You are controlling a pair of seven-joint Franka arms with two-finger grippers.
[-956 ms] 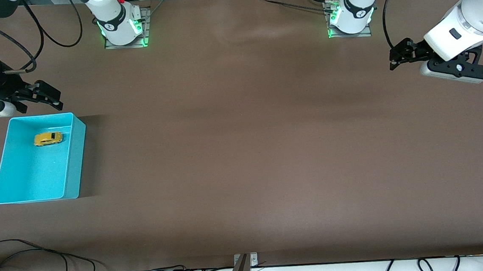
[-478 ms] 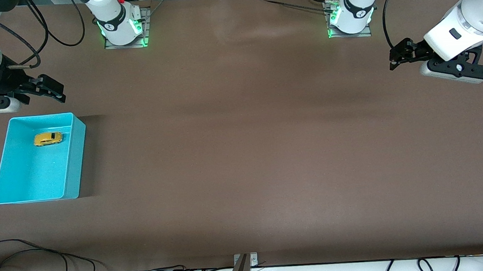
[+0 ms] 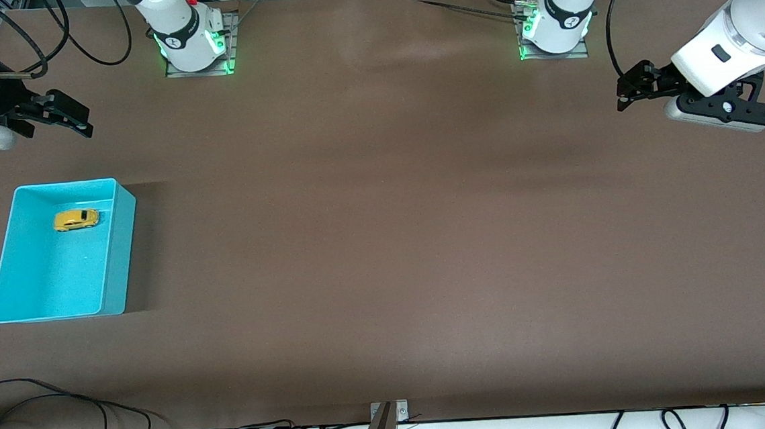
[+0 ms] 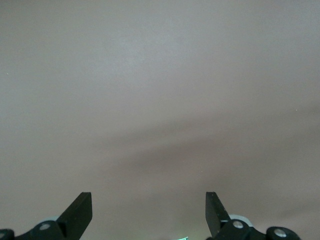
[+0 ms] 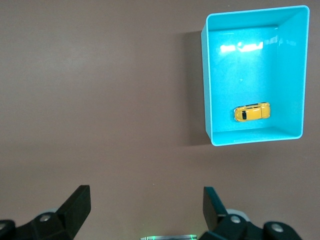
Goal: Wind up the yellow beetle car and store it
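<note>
The yellow beetle car (image 3: pixel 76 219) lies on its wheels inside the turquoise bin (image 3: pixel 116 260), in the part of the bin farther from the front camera. It also shows in the right wrist view (image 5: pixel 251 112), in the bin (image 5: pixel 205 80). My right gripper (image 3: pixel 83 123) is open and empty in the air over bare table, apart from the bin; its jaws (image 5: pixel 146 200) stand wide. My left gripper (image 3: pixel 622 95) is open and empty, waiting in the air over the left arm's end of the table; its wrist view (image 4: pixel 148 200) shows only bare table.
The brown table (image 3: pixel 384 241) has both arm bases (image 3: pixel 190 43) (image 3: pixel 554 24) along its edge farthest from the front camera. Loose cables (image 3: pixel 67 425) lie at the edge nearest to that camera, with a metal bracket (image 3: pixel 387 423) at the middle.
My right gripper has drawn away from the bin's rim, moving up the front view toward the robots' side. The car, the bin and the left arm have not moved.
</note>
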